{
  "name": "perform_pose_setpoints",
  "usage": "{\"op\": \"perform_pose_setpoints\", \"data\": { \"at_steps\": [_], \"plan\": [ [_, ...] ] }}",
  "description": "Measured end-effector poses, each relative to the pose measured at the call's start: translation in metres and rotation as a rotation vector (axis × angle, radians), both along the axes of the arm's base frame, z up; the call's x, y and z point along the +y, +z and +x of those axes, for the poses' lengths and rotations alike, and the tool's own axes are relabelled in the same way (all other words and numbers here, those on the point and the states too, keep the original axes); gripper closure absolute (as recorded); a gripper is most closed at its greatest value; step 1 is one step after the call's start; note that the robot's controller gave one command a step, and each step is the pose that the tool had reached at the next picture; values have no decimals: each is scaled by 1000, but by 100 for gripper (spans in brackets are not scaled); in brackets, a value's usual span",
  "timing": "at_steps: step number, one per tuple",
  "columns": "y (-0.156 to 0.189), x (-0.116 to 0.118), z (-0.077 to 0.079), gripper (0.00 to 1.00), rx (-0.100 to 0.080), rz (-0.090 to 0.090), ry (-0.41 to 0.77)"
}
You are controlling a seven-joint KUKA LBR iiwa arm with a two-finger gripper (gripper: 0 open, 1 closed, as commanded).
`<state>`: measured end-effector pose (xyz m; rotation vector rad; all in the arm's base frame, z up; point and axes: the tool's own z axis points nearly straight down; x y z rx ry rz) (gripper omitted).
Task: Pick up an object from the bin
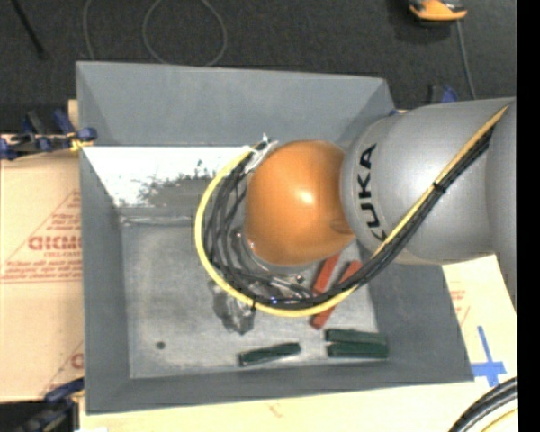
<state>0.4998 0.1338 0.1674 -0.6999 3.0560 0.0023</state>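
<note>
While the arm [432, 187] reached in from the right, its orange cover [292, 201] and a loop of yellow and black cables [205, 241] hung over the middle of the grey bin [108, 331]. Below the cover, the grey metal of the fingers [234, 315] showed low over the bin's floor, a little toward the near wall. Whether they were spread or pressed together could not be told, since the cover and cables hid most of them.

Nothing could be seen between them. The closest thing was a dark green stick [268, 354], lying almost level along the near wall, just below and to the right of the fingers and apart from them. A second, thicker dark green piece [355, 343] lay farther right along the same wall, separate from the first. A red-orange strip [328, 275] lay to the right of the fingers, slanted, with the cables crossing over its middle.
</note>
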Motion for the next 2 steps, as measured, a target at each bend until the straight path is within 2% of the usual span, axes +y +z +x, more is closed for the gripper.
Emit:
{"op": "perform_pose_setpoints", "data": {
  "at_steps": [1, 2],
  "plan": [
    [6, -103, -25, 100, 5, -4, -141],
    [-41, -42, -19, 100, 8, 0, -174]
  ]
}}
